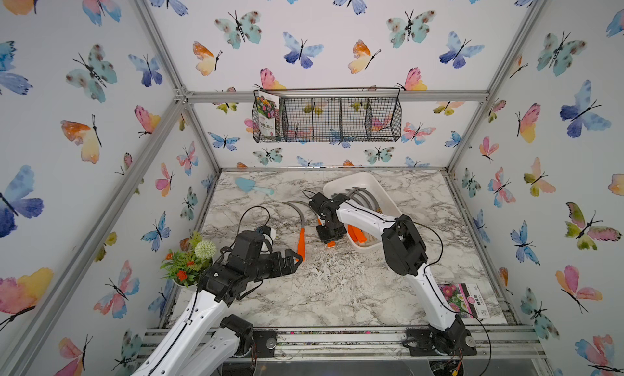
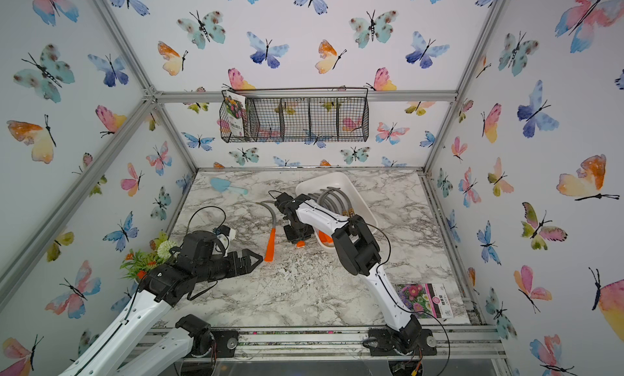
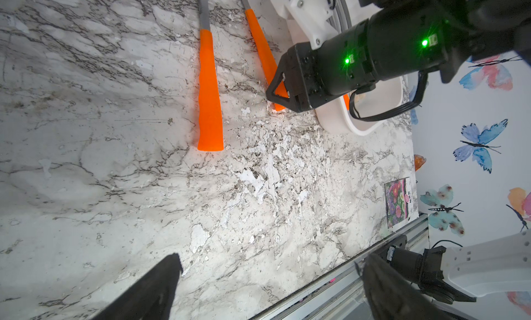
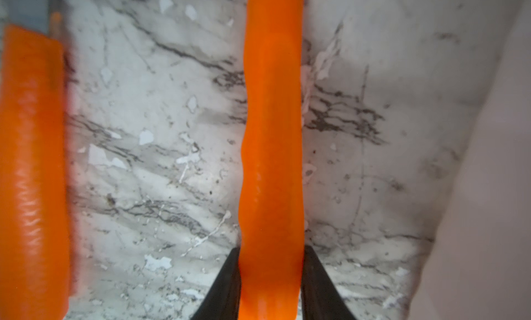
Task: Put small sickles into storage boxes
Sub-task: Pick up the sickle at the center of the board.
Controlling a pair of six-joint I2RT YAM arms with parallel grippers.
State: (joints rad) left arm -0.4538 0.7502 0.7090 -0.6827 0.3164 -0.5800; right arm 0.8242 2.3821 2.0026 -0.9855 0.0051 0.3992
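Surface: marble tabletop (image 1: 337, 290), with butterfly-papered walls on three sides.
Left wrist view alone: the left gripper (image 3: 273, 258) shows its two black fingers (image 3: 155, 289) at the frame's lower edge. Above them the free sickle (image 3: 210, 103) lies flat. At upper right the right gripper (image 3: 277, 94) is seen side-on over the handle of the gripped sickle (image 3: 260, 42), just beside a corner of the white tray (image 3: 342, 123).
Right wrist view alone: black fingers (image 4: 227, 287) sit against both sides of the gripped sickle's orange handle (image 4: 271, 160) at lower centre. The free sickle's handle (image 4: 31, 160) is at the left edge and the white tray's wall (image 4: 488, 189) at the right edge.
Both top views: the right arm covers most of the gripped sickle (image 1: 331, 244), but its orange end and part of its grey blade show.
Counts, near to far:
- seed packets: two, one on the table at lower right (image 1: 467, 298) and one in the far basket's left compartment (image 1: 268, 116)
- flower pot (image 1: 187, 259): one
- sickles on the marble: two, both orange-handled
- tray sickles (image 1: 363, 195): several grey blades curving side by side; the arm hides the exact number
- blue trowel (image 1: 253, 186): one
- wire basket (image 1: 327, 119): one, on the back wall
Left jaws: wide apart, holding nothing, over bare marble near the free sickle's handle end.
Right jaws: narrow, clamped on the gripped sickle's handle. That sickle lies on the marble between the free sickle and the white tray.
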